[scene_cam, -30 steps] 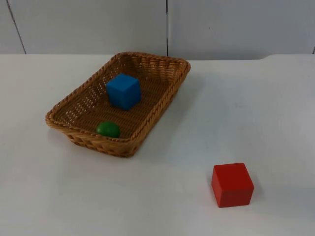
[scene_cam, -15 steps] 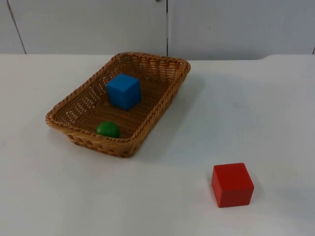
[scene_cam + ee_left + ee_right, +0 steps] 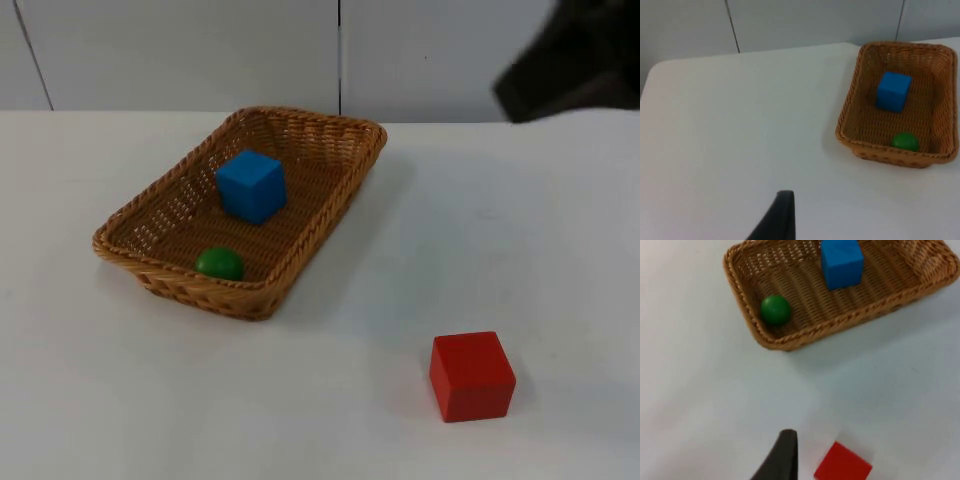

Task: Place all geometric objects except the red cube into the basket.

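Blue cube (image 3: 251, 185) and green ball (image 3: 220, 263) lying in basket (image 3: 335, 205)
Ball likely rolling, needing centred grip; right claw (image 3: 575, 55) state cannot be told

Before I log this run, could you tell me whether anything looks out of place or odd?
Nothing stands out. The blue cube and green ball sit inside the basket, and the red cube stands on the table, as intended.

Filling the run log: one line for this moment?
basket: blue cube, green ball inside | red cube: on table | task: looks done
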{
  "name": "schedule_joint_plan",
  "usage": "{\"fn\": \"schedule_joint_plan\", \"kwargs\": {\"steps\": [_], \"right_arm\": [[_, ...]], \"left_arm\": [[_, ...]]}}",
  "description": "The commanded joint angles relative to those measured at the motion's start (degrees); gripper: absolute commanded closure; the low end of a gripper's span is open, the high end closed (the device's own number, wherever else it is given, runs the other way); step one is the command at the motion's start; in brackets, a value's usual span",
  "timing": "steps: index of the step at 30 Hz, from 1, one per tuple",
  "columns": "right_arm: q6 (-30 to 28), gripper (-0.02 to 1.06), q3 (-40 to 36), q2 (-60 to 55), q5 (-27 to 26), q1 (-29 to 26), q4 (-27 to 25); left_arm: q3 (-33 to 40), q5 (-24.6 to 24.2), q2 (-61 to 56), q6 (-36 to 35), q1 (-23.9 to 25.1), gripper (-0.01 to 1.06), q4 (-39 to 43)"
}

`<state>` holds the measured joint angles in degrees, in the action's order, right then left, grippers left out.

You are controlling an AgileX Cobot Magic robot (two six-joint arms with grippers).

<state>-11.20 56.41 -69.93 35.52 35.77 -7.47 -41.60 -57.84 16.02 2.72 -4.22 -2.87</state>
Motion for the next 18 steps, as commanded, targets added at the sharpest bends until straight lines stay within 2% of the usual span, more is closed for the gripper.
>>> {"fn": "schedule_joint_plan", "kwargs": {"steps": [1,5,8,12,14,16,18], "right_arm": [[1.0,0.15,-3.1,4.7,-1.0,0.0,-0.5],[2.0,0.15,-9.7,16.7,-0.4,0.0,-0.5],[2.5,0.15,-11.7,23.1,0.7,0.0,-0.3],[2.8,0.15,-13.9,31.9,4.1,0.0,-0.2],[2.8,0.15,-14.6,37.2,7.7,0.0,0.0],[4.2,0.15,-15.0,42.6,11.2,0.0,1.5],[5.7,0.15,-15.0,45.0,13.2,0.0,3.2]], "left_arm": [[0.3,-0.3,-1.7,0.5,0.3,0.0,-0.8],[4.4,-0.1,-8.5,0.5,0.3,0.0,-2.5],[6.0,-0.5,-10.9,0.5,0.3,0.0,-3.3],[9.5,-0.6,-15.4,0.5,0.3,0.0,-4.0],[12.1,-0.6,-16.0,0.3,0.3,0.0,-4.0],[13.0,-3.8,-16.0,0.4,0.3,0.0,-4.0],[13.4,-3.9,-16.0,0.5,0.3,0.0,-3.9]]}}
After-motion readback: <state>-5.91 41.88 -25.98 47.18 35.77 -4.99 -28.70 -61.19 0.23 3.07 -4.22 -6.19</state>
